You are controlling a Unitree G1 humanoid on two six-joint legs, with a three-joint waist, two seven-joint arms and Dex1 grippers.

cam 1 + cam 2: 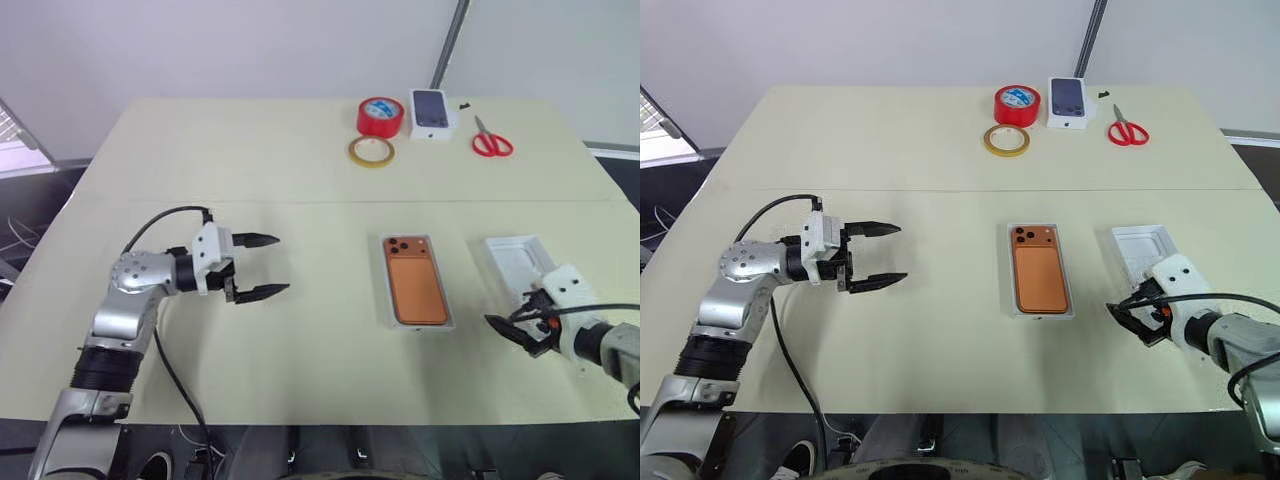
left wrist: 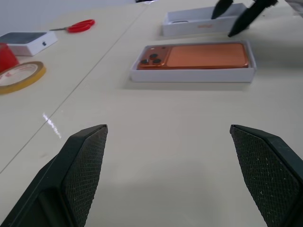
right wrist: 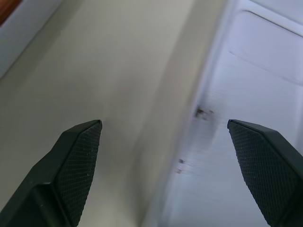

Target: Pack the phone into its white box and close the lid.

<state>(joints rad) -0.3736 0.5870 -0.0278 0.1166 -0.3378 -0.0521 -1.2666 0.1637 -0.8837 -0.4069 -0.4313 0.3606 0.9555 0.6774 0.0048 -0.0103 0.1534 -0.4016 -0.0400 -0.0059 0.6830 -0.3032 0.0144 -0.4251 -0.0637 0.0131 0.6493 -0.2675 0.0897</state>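
Note:
The orange-copper phone [image 1: 416, 283] lies back up inside the white box [image 1: 386, 300] at the table's middle right. Just to its right, the lid [image 1: 512, 258] rests on the table with its hollow side up. My right gripper [image 1: 512, 335] hovers open at the lid's near end, one finger over the lid and the other over bare table [image 3: 118, 71]. Off to the left of the box, my left gripper [image 1: 283, 264] is open and empty, pointing sideways at the phone [image 2: 203, 56].
At the far side of the table stand a red tape roll [image 1: 380, 116], a yellow tape ring [image 1: 371, 151], a small white box printed with a dark phone [image 1: 431, 112] and red scissors [image 1: 491, 142]. The table's front edge runs close under both arms.

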